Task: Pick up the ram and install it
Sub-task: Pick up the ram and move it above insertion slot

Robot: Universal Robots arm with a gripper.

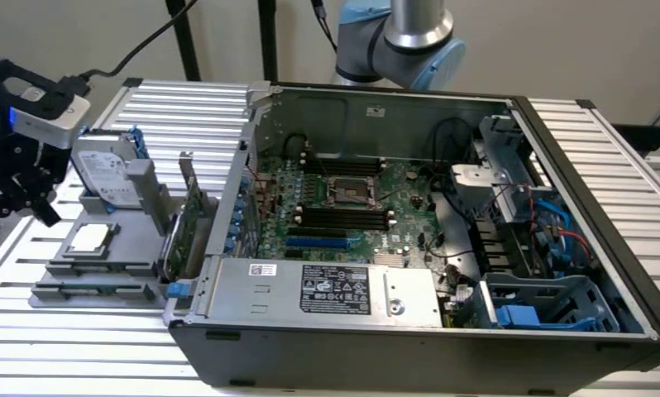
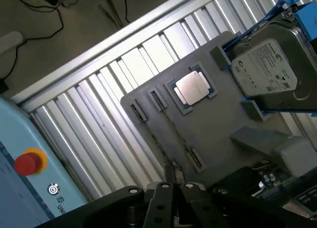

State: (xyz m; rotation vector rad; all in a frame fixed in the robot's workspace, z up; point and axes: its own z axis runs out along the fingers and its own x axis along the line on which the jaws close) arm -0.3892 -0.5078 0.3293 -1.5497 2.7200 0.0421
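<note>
Sitting in its slot at the front of the gray holder (image 1: 126, 252), the ram (image 1: 93, 289) has not been lifted yet. It stands on its long edge, a thin green strip held at both ends. Its long axis runs along the holder's near edge, from the exterior view's left to the exterior view's right. That is roughly the same heading as the black memory slots (image 1: 339, 217) on the motherboard (image 1: 413, 190).

Behind it on the holder are the CPU (image 1: 91, 238), then the hard drive (image 1: 104, 169) propped upright. The expansion card (image 1: 184, 236) stands on the side nearest the computer case (image 1: 308, 356).

The gripper (image 1: 21, 203) hangs off the holder's far corner on the exterior view's left, apart from the ram and carrying nothing I can make out. It is closed. The wrist view looks down across the holder with the CPU and drive in sight.

So I'd call this the approach, with the pick not begun. A clean grasp calls for coming down over the ram's top edge, lined up across its thin faces, and a straight pull upward out of the holder.
</note>
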